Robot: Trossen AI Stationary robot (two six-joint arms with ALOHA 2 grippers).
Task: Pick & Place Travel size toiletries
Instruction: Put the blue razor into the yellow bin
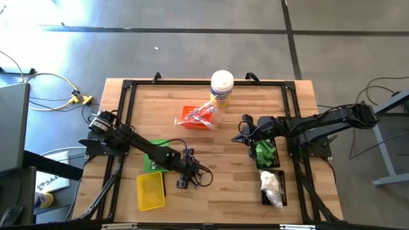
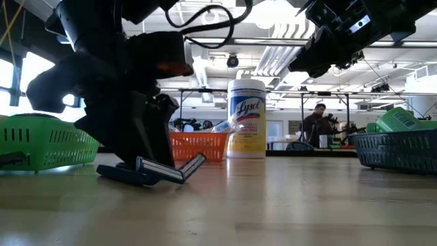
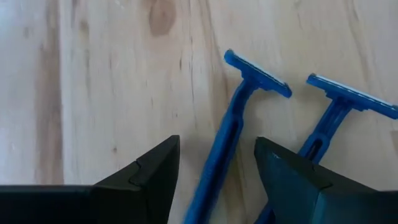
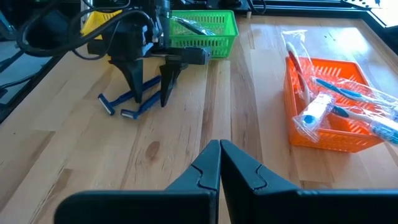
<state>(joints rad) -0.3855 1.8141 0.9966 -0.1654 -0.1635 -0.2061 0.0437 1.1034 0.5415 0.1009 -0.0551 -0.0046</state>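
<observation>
Table (image 1: 217,144): wooden top filling the middle of the high view, black frame rails along its edges.
Left arm: reaches in from the left edge toward lower centre.
Right arm: comes in from the right edge at mid-height.
Canister (image 1: 222,88): white, yellow label, upright at upper centre.
Trays: orange tray (image 1: 195,117) below the canister, holding clear-wrapped toothbrushes; green tray (image 1: 152,163) and yellow tray (image 1: 151,191) at lower left.
Left gripper (image 3: 216,177): fingers half open, straddling one blue razor (image 3: 233,124), tips at the tabletop.
Second razor (image 3: 339,109): just beside, outside the fingers.
Right gripper (image 4: 219,163): fingers closed together, empty, above bare wood.
</observation>
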